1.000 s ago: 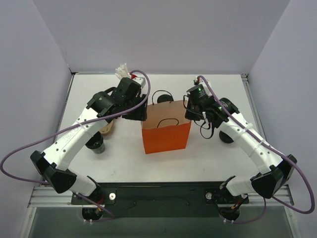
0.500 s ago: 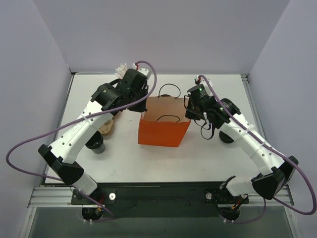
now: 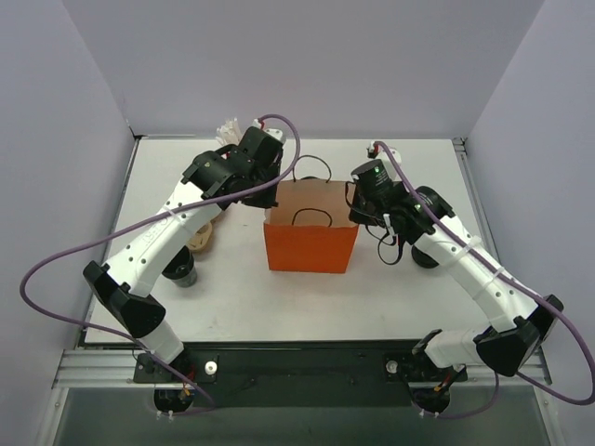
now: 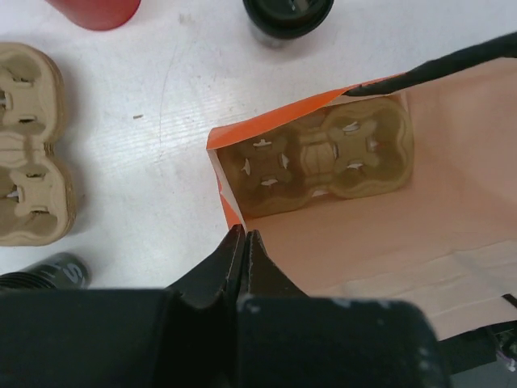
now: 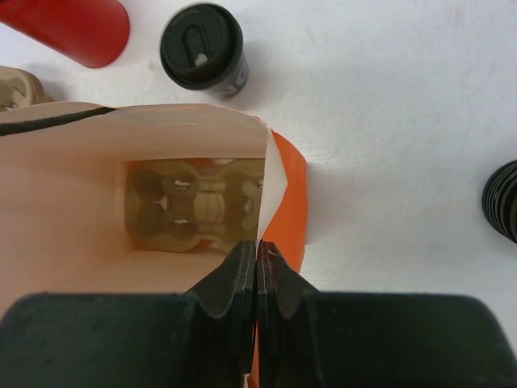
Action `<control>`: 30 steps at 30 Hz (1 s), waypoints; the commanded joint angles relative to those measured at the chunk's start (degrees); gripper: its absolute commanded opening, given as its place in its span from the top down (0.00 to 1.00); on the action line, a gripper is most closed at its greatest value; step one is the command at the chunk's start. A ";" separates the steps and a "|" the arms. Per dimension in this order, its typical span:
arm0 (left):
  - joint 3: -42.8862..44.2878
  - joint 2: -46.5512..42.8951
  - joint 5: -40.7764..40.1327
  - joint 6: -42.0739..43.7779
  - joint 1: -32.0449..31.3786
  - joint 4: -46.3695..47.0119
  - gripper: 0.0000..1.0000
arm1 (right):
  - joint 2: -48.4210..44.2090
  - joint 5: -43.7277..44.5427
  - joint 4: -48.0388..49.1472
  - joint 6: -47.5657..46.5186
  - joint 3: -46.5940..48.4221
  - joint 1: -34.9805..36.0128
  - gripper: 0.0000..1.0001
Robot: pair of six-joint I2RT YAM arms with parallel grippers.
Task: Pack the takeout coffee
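An orange paper bag [image 3: 311, 246] stands open mid-table, and a brown pulp cup carrier [image 4: 323, 158] lies on its floor. My left gripper [image 4: 244, 234] is shut on the bag's left rim. My right gripper [image 5: 258, 246] is shut on the right rim, a paper edge running into its jaws. One takeout coffee [image 5: 202, 47], a dark cup with a black lid, stands just behind the bag and shows in the left wrist view as the takeout coffee [image 4: 287, 10]. The other takeout coffee [image 3: 183, 271] is left of the bag beside my left arm.
A second pulp carrier [image 4: 32, 186] lies on the table left of the bag. The red cup [image 5: 77, 28] of white sticks is at the back left. A black ribbed round object [image 5: 505, 198] sits right of the bag near my right arm.
My left gripper moved back onto the bag's left rim and shut on it. The bag's mouth now stands wider and squarer. The right gripper kept its hold.
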 commanded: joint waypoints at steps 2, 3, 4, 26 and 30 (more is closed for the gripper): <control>5.10 -1.67 0.13 -1.06 -0.32 -0.19 1.00 | -3.67 4.77 0.13 -0.96 4.67 1.45 1.00; 3.61 -2.02 0.31 -1.67 -0.41 0.25 1.00 | -4.02 4.51 0.22 -0.09 3.70 1.71 1.00; -1.28 -3.24 0.58 -1.94 -0.41 1.73 1.00 | -4.37 4.51 0.22 0.18 1.43 1.71 1.00; 0.52 -3.51 -0.65 -0.72 -1.29 2.10 0.50 | -10.26 6.79 1.28 -2.09 -0.88 0.48 0.66; -0.88 -3.95 -2.76 0.51 -1.37 1.58 0.45 | -11.23 7.41 1.19 -4.99 0.00 0.30 0.63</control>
